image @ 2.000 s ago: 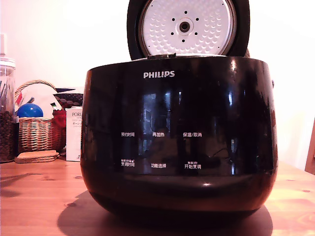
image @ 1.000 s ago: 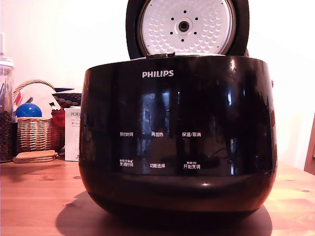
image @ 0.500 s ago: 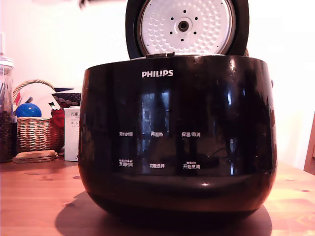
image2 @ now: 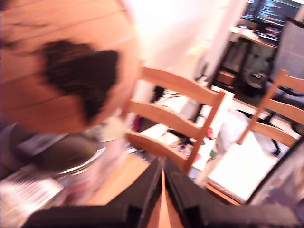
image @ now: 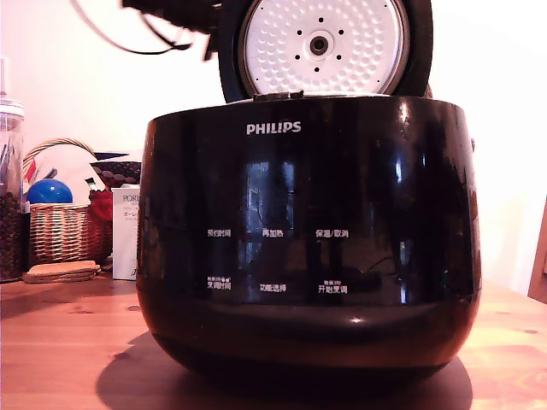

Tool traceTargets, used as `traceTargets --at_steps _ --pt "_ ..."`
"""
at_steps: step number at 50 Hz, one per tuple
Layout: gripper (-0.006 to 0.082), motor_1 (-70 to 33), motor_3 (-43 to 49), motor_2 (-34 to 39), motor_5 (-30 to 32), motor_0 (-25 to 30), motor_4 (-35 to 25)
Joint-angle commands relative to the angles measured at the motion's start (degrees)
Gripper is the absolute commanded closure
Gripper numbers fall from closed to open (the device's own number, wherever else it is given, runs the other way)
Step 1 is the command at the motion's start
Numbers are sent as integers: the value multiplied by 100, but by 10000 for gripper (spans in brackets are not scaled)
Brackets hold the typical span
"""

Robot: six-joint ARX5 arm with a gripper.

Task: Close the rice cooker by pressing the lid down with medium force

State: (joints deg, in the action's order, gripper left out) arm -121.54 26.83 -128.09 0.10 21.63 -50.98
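The glossy black rice cooker (image: 308, 231) fills the middle of the exterior view, its PHILIPS logo facing the camera. Its lid (image: 320, 47) stands upright and open behind the pot, showing the silvery dimpled inner plate and central hole. A blurred dark part of my arm (image: 175, 15), with a hanging cable, is at the top of the exterior view, just left of the lid's edge. In the wrist view my gripper (image2: 162, 164) shows two black fingers meeting at their tips, shut on nothing. That view is motion-blurred, and I cannot make out the cooker in it.
On the wooden table (image: 60, 342), at the exterior view's left, stand a wicker basket (image: 60, 231) with a blue ball, a white box (image: 126, 231), a glass jar (image: 10, 205) and flat coasters (image: 60, 272). The wrist view shows wooden chairs (image2: 175, 109) beyond the table.
My arm has come into the exterior view's top left and moved right, reaching the lid's edge. The lid is still upright, and the cooker has not moved in the last second.
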Motion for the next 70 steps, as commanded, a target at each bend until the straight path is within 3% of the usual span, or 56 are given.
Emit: traceTargets --at_steps 1,14,29,36,48,70 --pt "791 -74 -76 -7 -13 90 -15" --pt "791 -149 306 -7 -214 393 -107" --pt "791 -2 1867 -9 -507 409 -94" --pt "791 166 2297 -9 -455 483 385" --pt "791 503 2227 -7 -404 743 1429" --pt "791 855 2277 15 -229 1217 2044"
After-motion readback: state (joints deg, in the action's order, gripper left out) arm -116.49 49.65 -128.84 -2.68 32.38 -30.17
